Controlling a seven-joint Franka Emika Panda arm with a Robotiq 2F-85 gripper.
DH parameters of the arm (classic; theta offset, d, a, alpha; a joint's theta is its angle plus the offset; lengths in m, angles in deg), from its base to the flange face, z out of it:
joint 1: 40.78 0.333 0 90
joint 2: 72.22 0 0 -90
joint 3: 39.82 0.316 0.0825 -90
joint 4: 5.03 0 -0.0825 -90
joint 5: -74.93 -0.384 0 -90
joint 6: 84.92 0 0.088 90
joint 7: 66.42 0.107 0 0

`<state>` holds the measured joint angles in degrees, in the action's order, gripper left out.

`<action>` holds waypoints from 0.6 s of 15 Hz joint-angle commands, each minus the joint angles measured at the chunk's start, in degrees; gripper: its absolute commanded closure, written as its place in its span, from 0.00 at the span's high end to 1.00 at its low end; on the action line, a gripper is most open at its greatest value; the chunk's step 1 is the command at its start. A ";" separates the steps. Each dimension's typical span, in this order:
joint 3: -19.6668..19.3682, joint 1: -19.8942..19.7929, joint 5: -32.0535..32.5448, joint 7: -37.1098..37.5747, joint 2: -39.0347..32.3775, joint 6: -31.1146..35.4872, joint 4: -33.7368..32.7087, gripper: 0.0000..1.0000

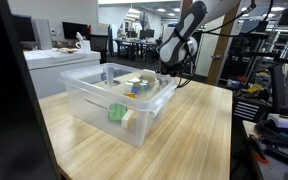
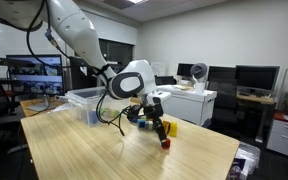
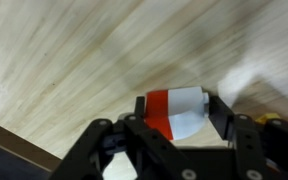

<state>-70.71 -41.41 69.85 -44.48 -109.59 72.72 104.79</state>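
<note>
Block sits right between the gripper jaws, down on the table, not lifted. Jaws look about half-closed around it, can't tell if they're actually pinching.

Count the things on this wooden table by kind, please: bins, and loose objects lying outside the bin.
Clear plastic bin: 1
Red-and-white object: 1
Small yellow object beside it: 1
Other loose blocks, orange and blue: at least 2
Total: at least 5
</note>
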 commanded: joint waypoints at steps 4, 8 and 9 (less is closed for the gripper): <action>0.01 -2.58 4.09 -0.08 3.95 0.61 2.31 0.38; 1.05 -2.38 6.11 -3.23 12.91 4.98 5.09 0.38; 2.17 -2.36 6.51 -4.45 15.61 6.09 5.92 0.38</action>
<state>-71.04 -43.53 73.95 -45.48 -103.84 76.03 105.28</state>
